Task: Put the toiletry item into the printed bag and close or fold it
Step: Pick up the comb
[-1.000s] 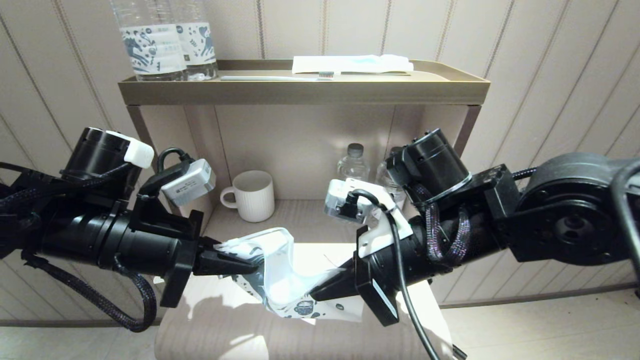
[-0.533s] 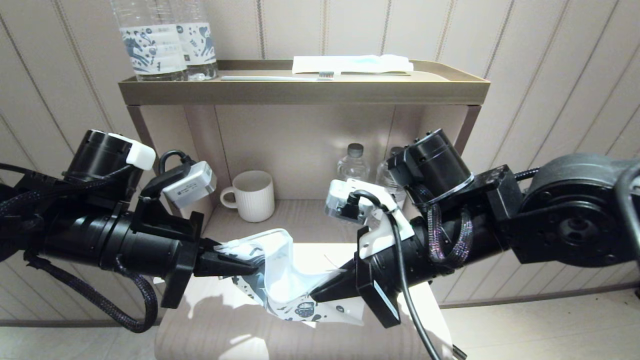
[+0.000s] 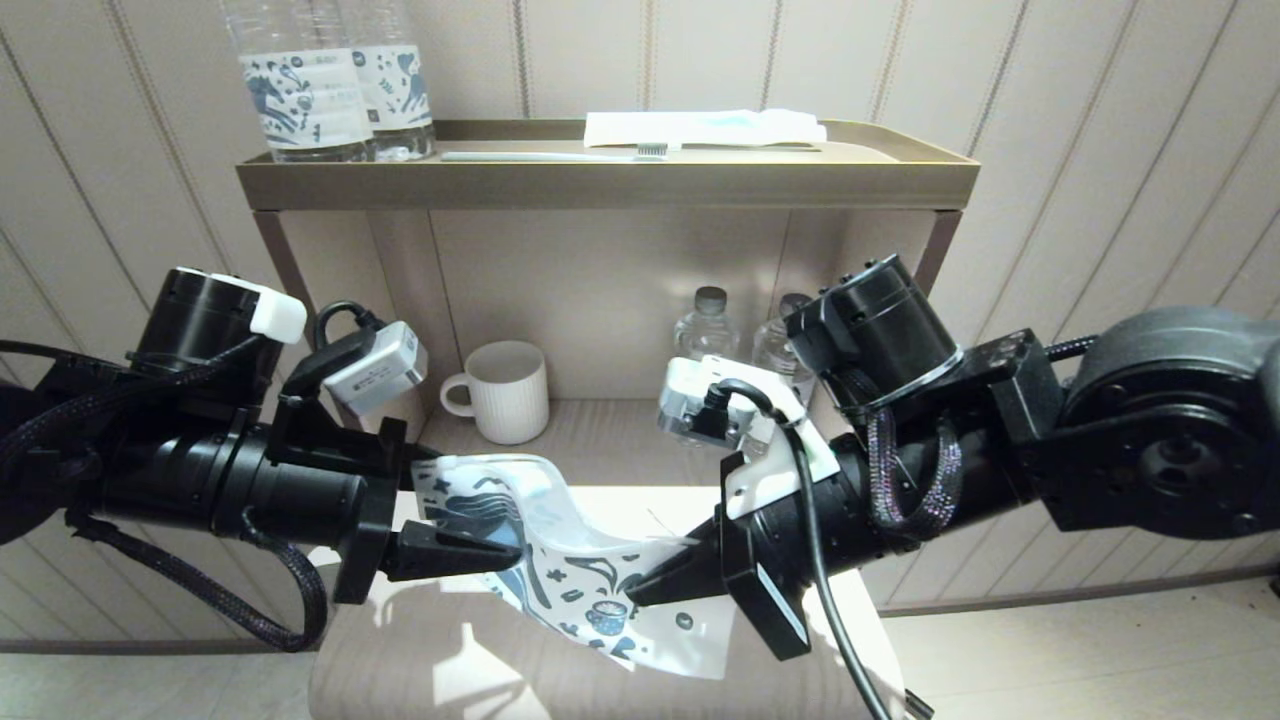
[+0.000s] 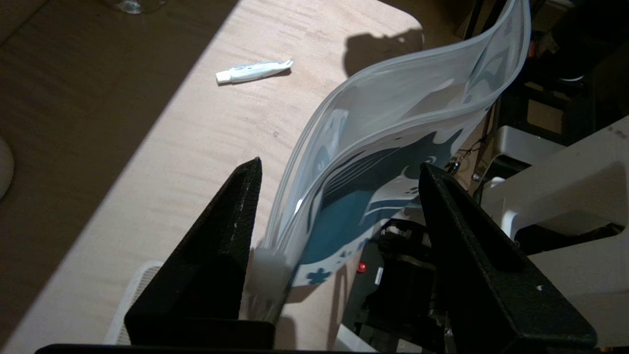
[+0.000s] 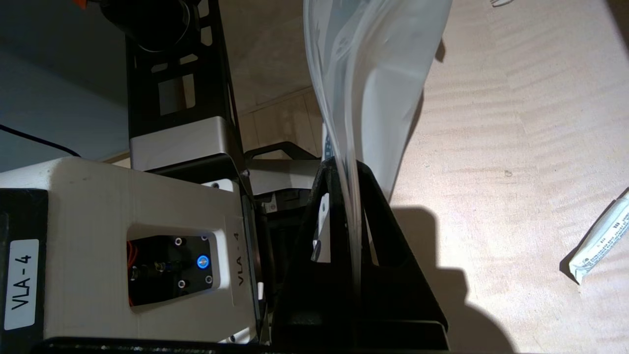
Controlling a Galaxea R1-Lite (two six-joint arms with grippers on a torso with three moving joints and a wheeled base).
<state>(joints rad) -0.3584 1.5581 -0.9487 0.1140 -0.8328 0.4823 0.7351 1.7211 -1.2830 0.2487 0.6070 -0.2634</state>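
The printed bag [image 3: 560,575], white with dark blue motifs, hangs over the light wooden table [image 3: 430,650] between my two grippers. My right gripper [image 3: 640,590] is shut on one edge of it, the fingers [image 5: 378,216] pinching the thin plastic [image 5: 373,73]. My left gripper [image 3: 500,535] is open. The bag's other end [image 4: 393,128] stands loose between its spread fingers [image 4: 236,206], its mouth slightly parted. The white comb does not show clearly. A white ridged object [image 4: 140,290] lies beside my left finger, and I cannot tell what it is.
A small white tube [image 4: 253,71] lies on the table beyond the bag, also seen as a packet [image 5: 597,246]. Behind stand a white mug [image 3: 505,390] and small bottles [image 3: 708,325]. The shelf top holds horse-label bottles [image 3: 300,90], a toothbrush [image 3: 560,156] and a white packet [image 3: 700,128].
My left gripper has opened and let go of the bag's edge. The bag still hangs above the table, its printed side now facing my head camera. My right gripper still holds it.
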